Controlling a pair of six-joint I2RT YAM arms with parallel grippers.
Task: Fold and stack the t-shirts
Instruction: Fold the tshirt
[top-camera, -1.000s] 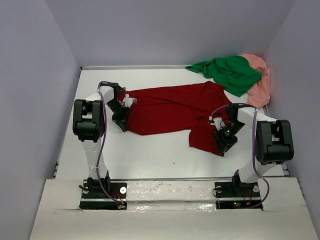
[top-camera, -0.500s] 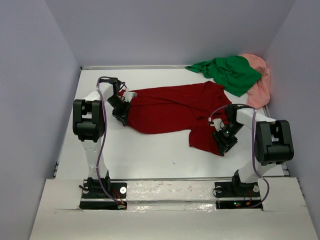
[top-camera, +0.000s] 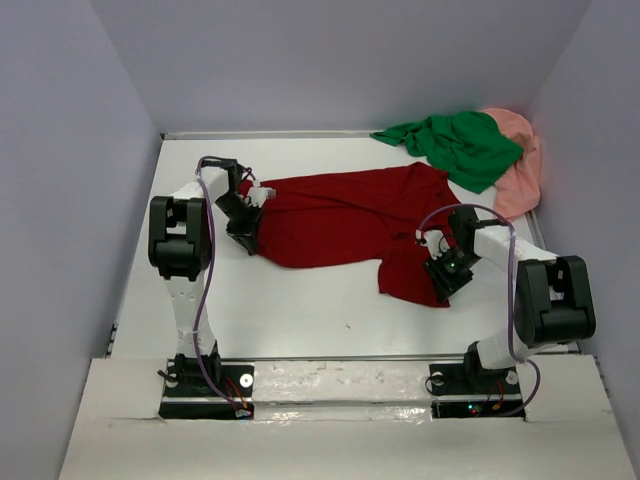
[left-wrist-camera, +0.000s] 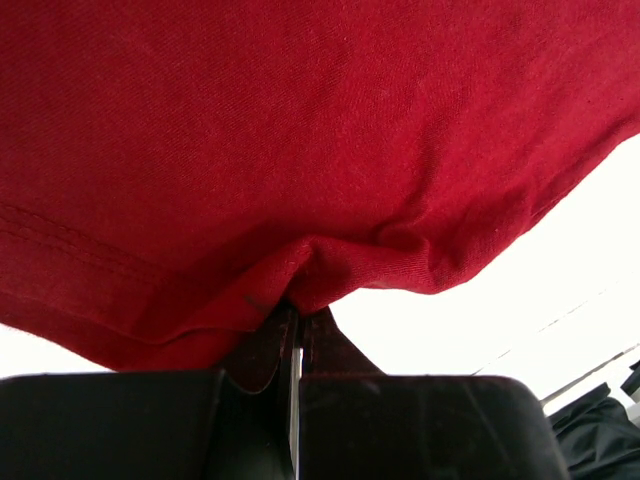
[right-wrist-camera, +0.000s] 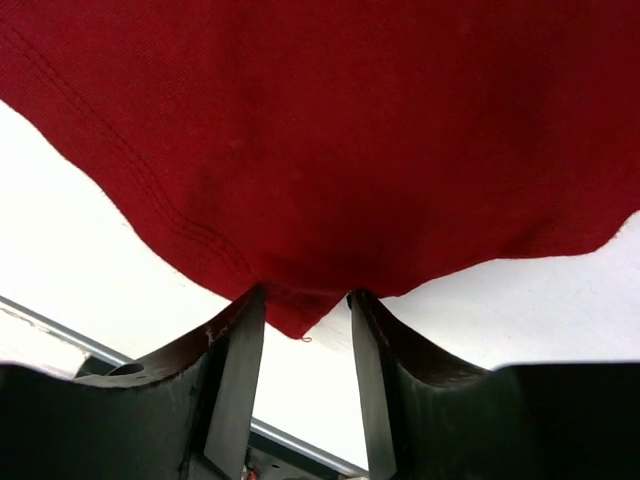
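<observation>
The dark red t-shirt (top-camera: 340, 215) lies spread across the middle of the table. My left gripper (top-camera: 246, 232) is at its left edge, shut on a pinched fold of the red cloth (left-wrist-camera: 300, 130), which bunches right at the closed tips (left-wrist-camera: 295, 315). My right gripper (top-camera: 440, 278) is at the shirt's near right corner. Its jaws (right-wrist-camera: 305, 300) stand apart, and the hemmed corner (right-wrist-camera: 300, 320) hangs between the two fingers (right-wrist-camera: 240, 345) without being pinched. The bright green t-shirt (top-camera: 455, 145) lies crumpled at the back right, partly over the salmon pink one (top-camera: 520, 175).
White walls close in the table at the left, back and right. The green and pink pile sits against the right wall, close behind my right arm. Bare white tabletop (top-camera: 300, 300) shows in front of the red shirt.
My left gripper has drawn the shirt's left edge a little back. My right gripper has edged toward the shirt's corner, and its jaws have narrowed around it.
</observation>
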